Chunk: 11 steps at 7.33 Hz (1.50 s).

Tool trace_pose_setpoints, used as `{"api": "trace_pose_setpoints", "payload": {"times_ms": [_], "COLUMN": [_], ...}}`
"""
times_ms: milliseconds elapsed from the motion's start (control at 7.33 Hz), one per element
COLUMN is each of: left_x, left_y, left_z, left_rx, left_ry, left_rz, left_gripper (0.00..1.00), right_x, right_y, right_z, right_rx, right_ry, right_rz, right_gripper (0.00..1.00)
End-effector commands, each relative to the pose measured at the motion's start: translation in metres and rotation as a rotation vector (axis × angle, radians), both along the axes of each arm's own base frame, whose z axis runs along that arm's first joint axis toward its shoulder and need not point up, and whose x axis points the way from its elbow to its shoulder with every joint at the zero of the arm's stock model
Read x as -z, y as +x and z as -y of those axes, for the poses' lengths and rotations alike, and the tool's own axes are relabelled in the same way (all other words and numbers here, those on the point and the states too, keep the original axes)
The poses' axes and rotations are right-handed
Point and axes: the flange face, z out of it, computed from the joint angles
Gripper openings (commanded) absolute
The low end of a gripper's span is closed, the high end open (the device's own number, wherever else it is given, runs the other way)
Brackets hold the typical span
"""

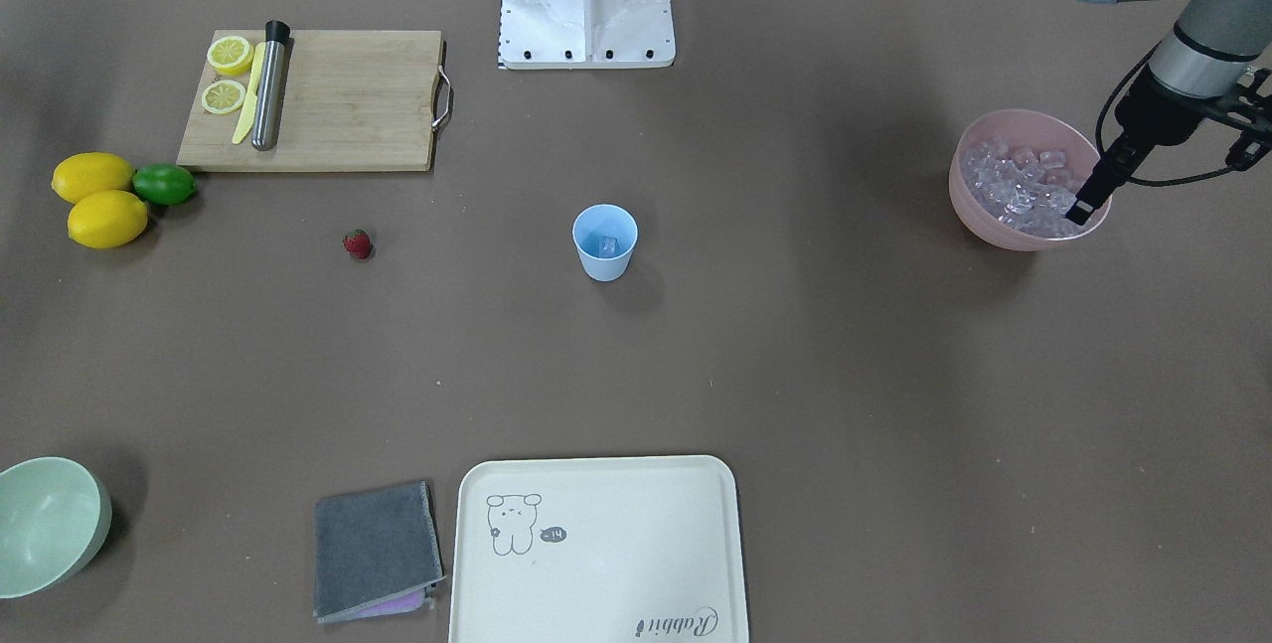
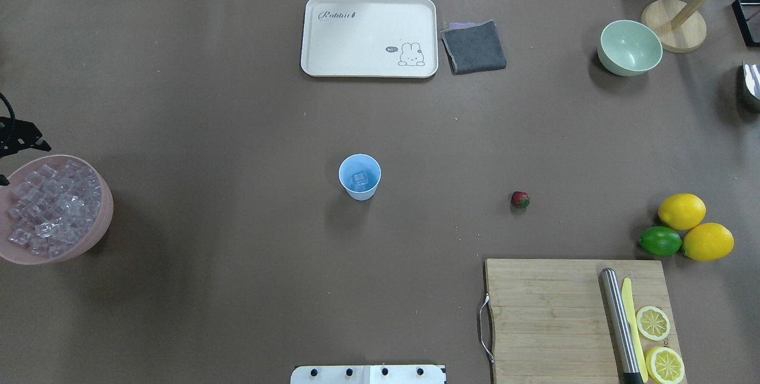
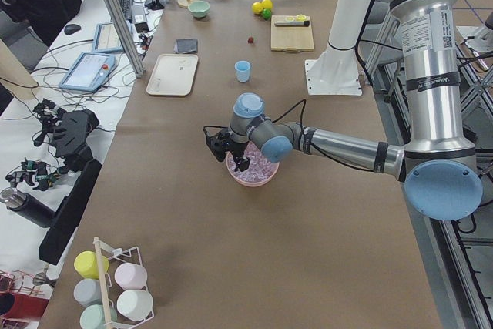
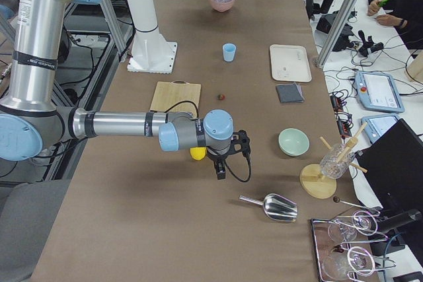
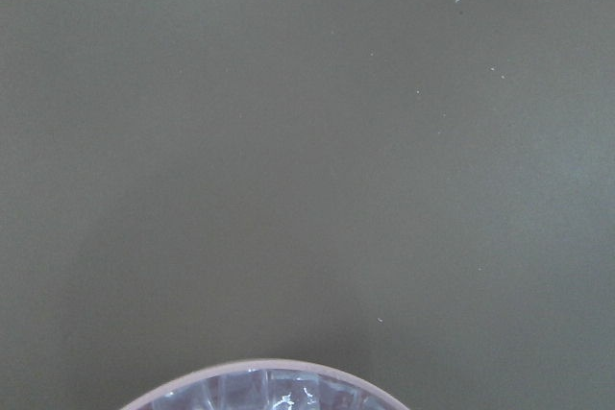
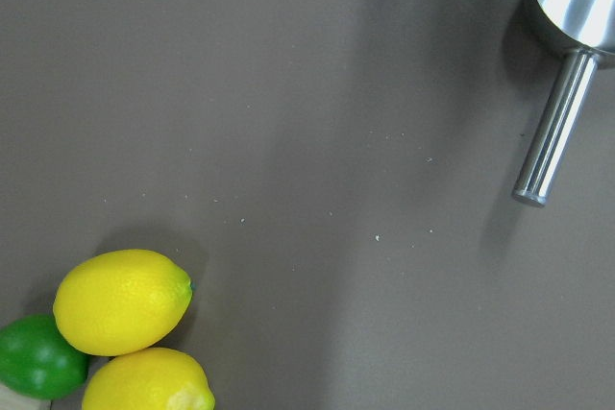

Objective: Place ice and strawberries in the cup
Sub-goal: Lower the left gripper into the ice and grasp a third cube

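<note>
The light blue cup (image 1: 606,266) (image 2: 358,194) stands upright mid-table with an ice cube (image 1: 607,245) inside. A small red strawberry (image 1: 357,243) (image 2: 520,199) lies on the table between the cup and the cutting board. Many more ice cubes (image 1: 1019,186) fill the pink bowl (image 1: 994,232) on my left side. My left gripper (image 1: 1078,216) dips its tips into that ice at the bowl's edge; it is open. My right gripper (image 4: 221,175) shows only in the exterior right view, hovering beside a lemon; it is open.
A wooden cutting board (image 1: 348,106) carries lemon slices, a yellow knife and a steel muddler. Two lemons (image 1: 99,201) and a lime (image 1: 164,183) lie beside it. A cream tray (image 1: 596,544), a grey cloth (image 1: 376,549), a pale green bowl (image 1: 45,524) and a metal scoop (image 6: 567,64) are also out.
</note>
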Motion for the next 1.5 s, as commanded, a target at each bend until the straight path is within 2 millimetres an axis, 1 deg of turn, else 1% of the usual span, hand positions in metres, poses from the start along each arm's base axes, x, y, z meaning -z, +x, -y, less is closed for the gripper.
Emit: {"api": "trace_pose_setpoints", "payload": {"times_ms": [0, 136, 273, 409, 545, 682, 818, 955, 1091, 1364], "left_x": [-0.008, -0.010, -0.015, -0.016, -0.021, -0.025, -0.028, -0.028, -0.031, -0.031], "left_y": [0.004, -0.004, -0.007, -0.004, 0.004, 0.007, 0.009, 0.011, 0.015, 0.018], "left_z": [-0.028, -0.039, -0.042, -0.041, -0.036, -0.033, -0.030, -0.031, -0.033, -0.035], "left_rx": [0.029, 0.036, 0.042, 0.045, 0.038, 0.038, 0.042, 0.038, 0.029, 0.019], "left_ry": [-0.039, -0.050, -0.057, -0.065, -0.069, -0.072, -0.070, -0.068, -0.072, -0.071], "left_rz": [0.035, 0.045, 0.053, 0.053, 0.056, 0.061, 0.068, 0.070, 0.074, 0.072], "left_gripper": [0.95, 0.95, 0.94, 0.94, 0.92, 0.90, 0.88, 0.80, 0.74, 0.71], "right_x": [0.002, 0.009, 0.011, 0.011, 0.011, 0.011, 0.011, 0.011, 0.011, 0.011], "right_y": [0.000, 0.000, 0.001, 0.001, 0.001, 0.001, 0.001, 0.001, 0.001, 0.001], "right_z": [-0.001, -0.002, -0.003, -0.003, -0.003, -0.004, -0.004, -0.004, -0.003, -0.003], "right_rx": [-0.010, -0.031, -0.033, -0.034, -0.035, -0.034, -0.036, -0.036, -0.036, -0.035], "right_ry": [-0.009, -0.020, -0.017, -0.019, -0.019, -0.020, -0.020, -0.020, -0.019, -0.020], "right_rz": [0.001, 0.002, 0.000, 0.000, 0.001, 0.001, 0.000, 0.000, 0.000, 0.001], "right_gripper": [1.00, 1.00, 1.00, 1.00, 1.00, 1.00, 1.00, 1.00, 1.00, 1.00]}}
